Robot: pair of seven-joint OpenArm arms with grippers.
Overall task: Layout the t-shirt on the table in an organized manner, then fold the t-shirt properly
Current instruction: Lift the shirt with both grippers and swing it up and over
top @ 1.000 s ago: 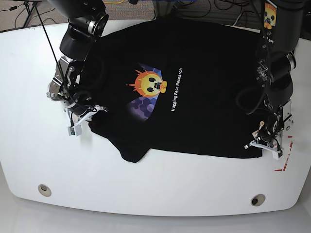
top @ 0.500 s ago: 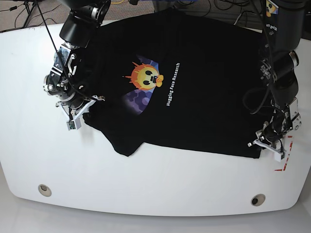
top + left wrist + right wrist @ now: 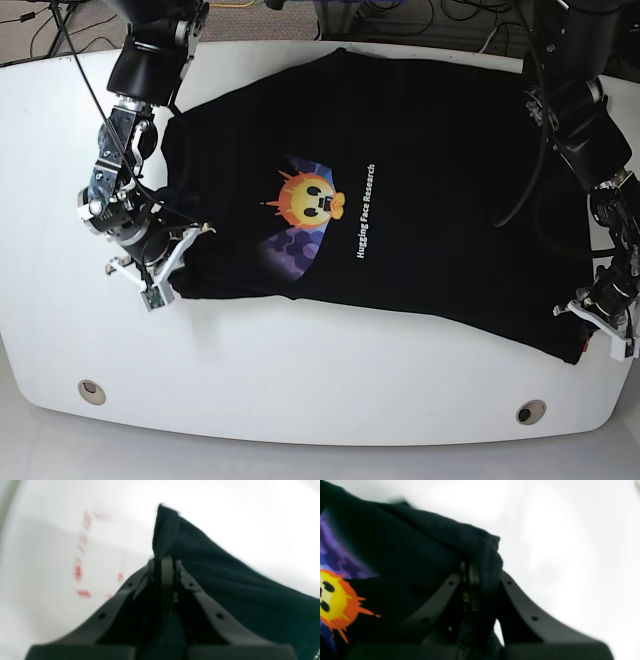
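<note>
T-shirt [image 3: 400,200], black, lies spread face up across the white table [image 3: 330,400], its orange smiling-face graphic [image 3: 312,198] and white lettering [image 3: 366,212] near the middle. Right gripper [image 3: 160,272], at the base view's left, is clamped on a bunched corner of the cloth; its wrist view shows fabric pinched between closed jaws. Left gripper [image 3: 598,318], at the view's right, is likewise pinching the opposite lower corner, beside blurred red marks [image 3: 82,555] on the table.
</note>
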